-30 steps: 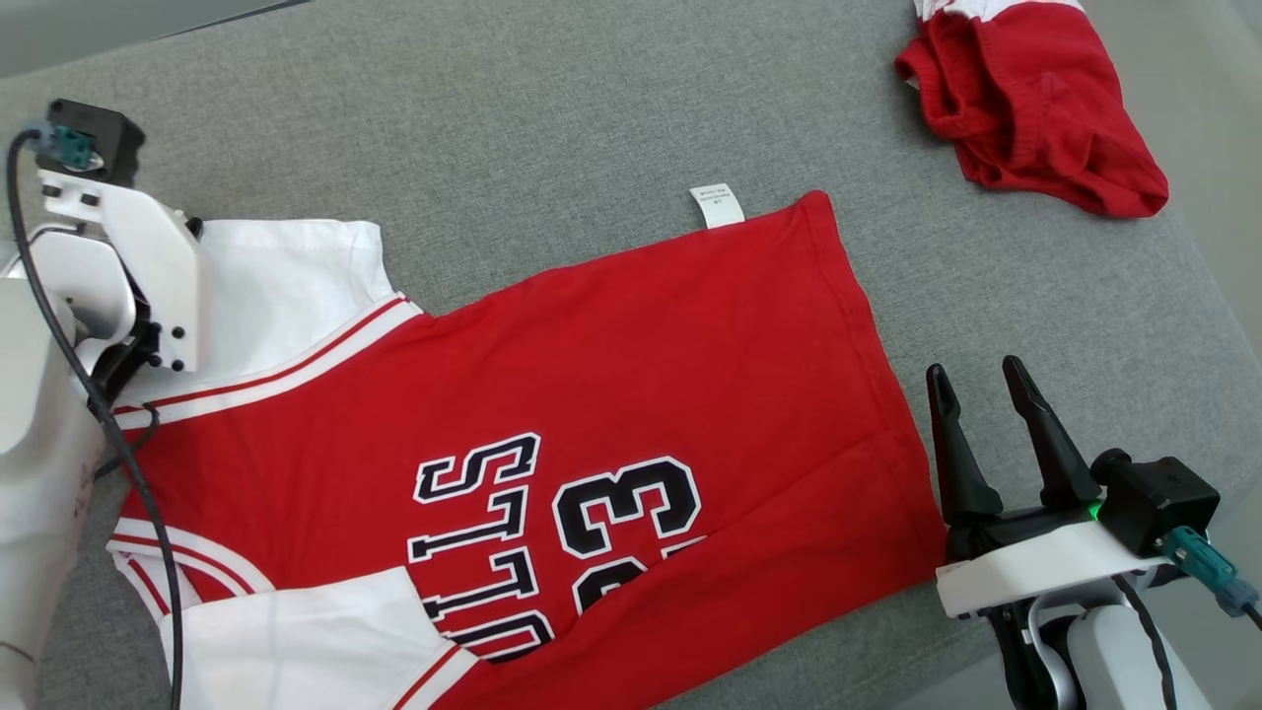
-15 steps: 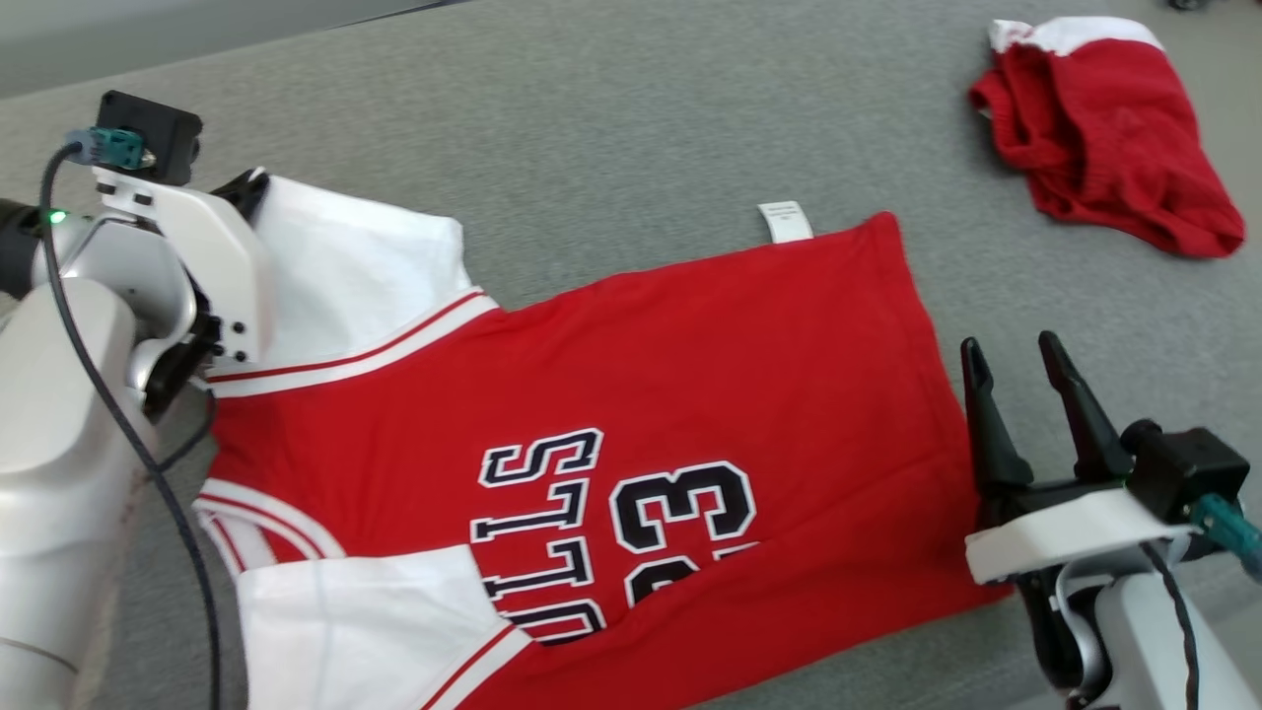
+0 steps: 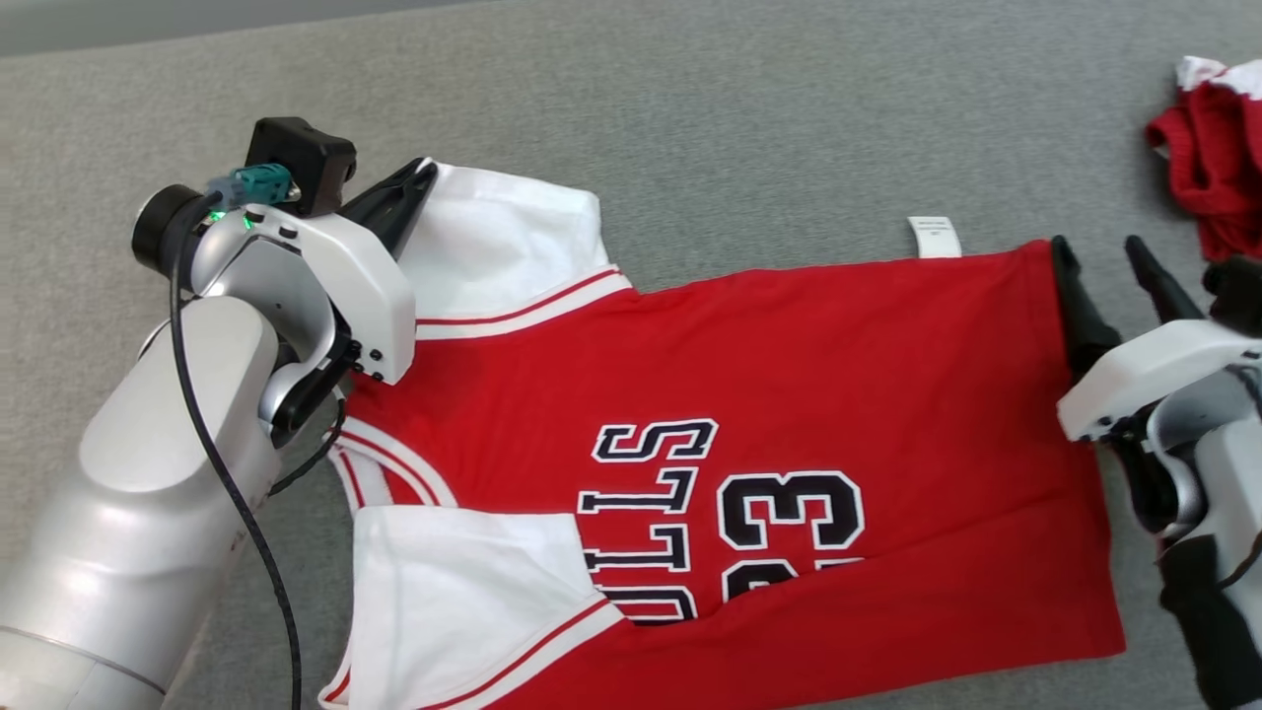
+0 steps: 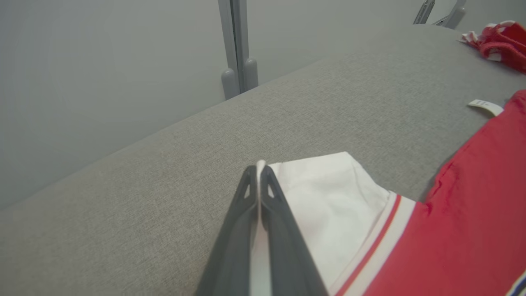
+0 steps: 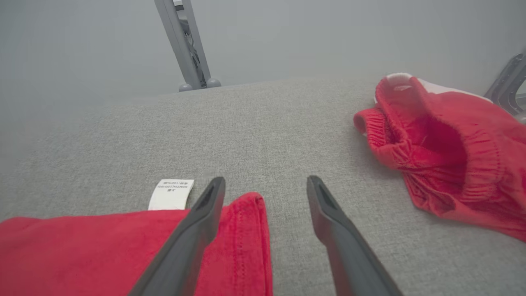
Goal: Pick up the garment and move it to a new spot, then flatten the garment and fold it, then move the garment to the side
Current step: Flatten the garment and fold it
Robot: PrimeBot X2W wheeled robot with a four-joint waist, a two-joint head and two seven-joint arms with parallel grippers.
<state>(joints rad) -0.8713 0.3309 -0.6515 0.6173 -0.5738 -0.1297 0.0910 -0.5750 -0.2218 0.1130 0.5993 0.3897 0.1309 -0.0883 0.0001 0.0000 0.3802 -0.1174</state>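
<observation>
The garment [image 3: 749, 375] is a red jersey with white sleeves and black lettering, spread flat on the grey cushion [image 3: 690, 118]. My left gripper [image 3: 422, 176] is shut on the far edge of its white sleeve [image 4: 328, 193]; in the left wrist view the white cloth [image 4: 259, 164] is pinched between the two dark fingers [image 4: 269, 222]. My right gripper [image 3: 1099, 251] stands open over the jersey's far hem corner [image 5: 246, 218], which lies between the spread fingers. A white care label [image 5: 171, 193] sticks out beside that corner.
A second red garment [image 5: 444, 164] lies crumpled at the cushion's far right [image 3: 1208, 163]. Grey metal stand legs [image 4: 238, 61] rise beyond the cushion's far edge. Bare cushion stretches behind the jersey.
The left gripper closed on the white sleeve's edge. The head camera swung left, so everything slid right in its view. The right gripper came to the jersey's far hem corner.
</observation>
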